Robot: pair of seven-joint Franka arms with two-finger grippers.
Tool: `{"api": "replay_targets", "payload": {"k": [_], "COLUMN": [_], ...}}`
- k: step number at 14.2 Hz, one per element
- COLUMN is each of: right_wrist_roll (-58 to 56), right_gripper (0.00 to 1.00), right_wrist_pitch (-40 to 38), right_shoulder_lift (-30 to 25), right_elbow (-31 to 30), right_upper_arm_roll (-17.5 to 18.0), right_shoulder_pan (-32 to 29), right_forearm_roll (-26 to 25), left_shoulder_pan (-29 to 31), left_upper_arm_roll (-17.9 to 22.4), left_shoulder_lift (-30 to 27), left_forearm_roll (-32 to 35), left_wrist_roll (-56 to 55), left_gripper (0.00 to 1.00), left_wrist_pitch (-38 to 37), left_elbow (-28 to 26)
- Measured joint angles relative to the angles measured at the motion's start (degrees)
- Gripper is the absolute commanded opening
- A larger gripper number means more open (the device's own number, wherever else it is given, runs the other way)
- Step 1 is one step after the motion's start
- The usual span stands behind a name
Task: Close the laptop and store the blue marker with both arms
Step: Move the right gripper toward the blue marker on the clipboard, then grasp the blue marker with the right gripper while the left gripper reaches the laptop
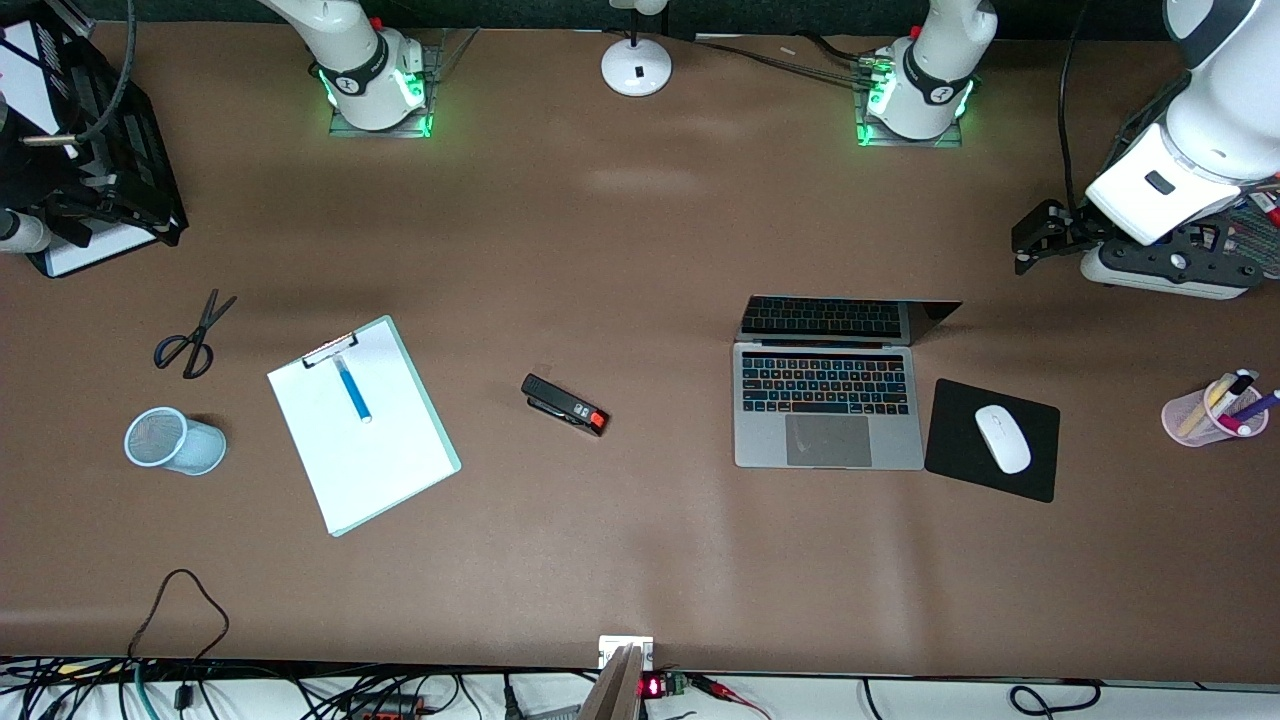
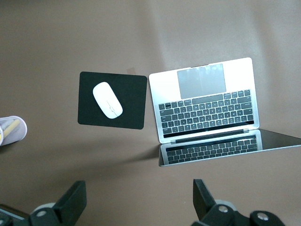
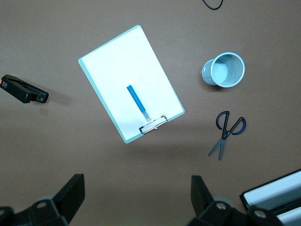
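Observation:
The laptop (image 1: 825, 400) lies open on the table toward the left arm's end, its screen tilted far back; it also shows in the left wrist view (image 2: 207, 101). The blue marker (image 1: 353, 390) lies on a white clipboard (image 1: 375, 455) toward the right arm's end; the right wrist view shows it (image 3: 138, 101) too. My left gripper (image 2: 138, 193) is open and empty, high over bare table by the laptop's screen edge; the front view shows it (image 1: 1022, 240) too. My right gripper (image 3: 136, 193) is open and empty, high over bare table beside the clipboard's clip end.
A white mouse (image 1: 1003, 438) sits on a black pad (image 1: 960, 400) beside the laptop. A pink pen cup (image 1: 1210, 410) stands at the left arm's end. A black stapler (image 1: 565, 405), scissors (image 1: 190, 335), a pale-blue mesh cup (image 1: 170, 440) and a black file tray (image 1: 110, 150) are also there.

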Motion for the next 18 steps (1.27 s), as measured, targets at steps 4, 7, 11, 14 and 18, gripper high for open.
{"api": "replay_targets", "payload": {"k": [4, 7, 11, 14, 18], "right_wrist_roll": [0.0, 0.0, -2.9, -9.7, -16.6], "right_gripper": [1.0, 1.0, 1.0, 0.98, 0.73], "right_wrist_pitch": [0.0, -0.1, 1.2, 7.1, 12.4], "right_shoulder_lift": [0.1, 2.2, 9.9, 15.5, 22.5], "right_elbow": [0.0, -0.3, -0.6, -0.8, -0.8], "right_upper_arm_roll": [0.0, -0.1, 0.0, 0.2, 0.3], "right_shoulder_pan": [0.0, -0.1, 0.0, 0.4, 1.3], "right_forearm_roll": [0.0, 0.0, 0.1, 0.5, 0.6], "left_shoulder_pan": [0.0, 0.0, 0.0, 0.0, 0.0], "left_upper_arm_roll": [0.0, 0.0, 0.0, 0.0, 0.0], "left_shoulder_lift": [0.0, 0.0, 0.5, 2.7, 5.6], "left_forearm_roll": [0.0, 0.0, 0.0, -0.1, -0.1], "left_wrist_roll": [0.0, 0.0, -0.1, -0.2, -0.2], "left_gripper": [1.0, 1.0, 1.0, 1.0, 0.36], "left_wrist_pitch": [-0.4, -0.5, -0.6, -1.2, -1.3], "left_elbow": [0.0, 0.1, 0.4, 1.8, 2.8]}}
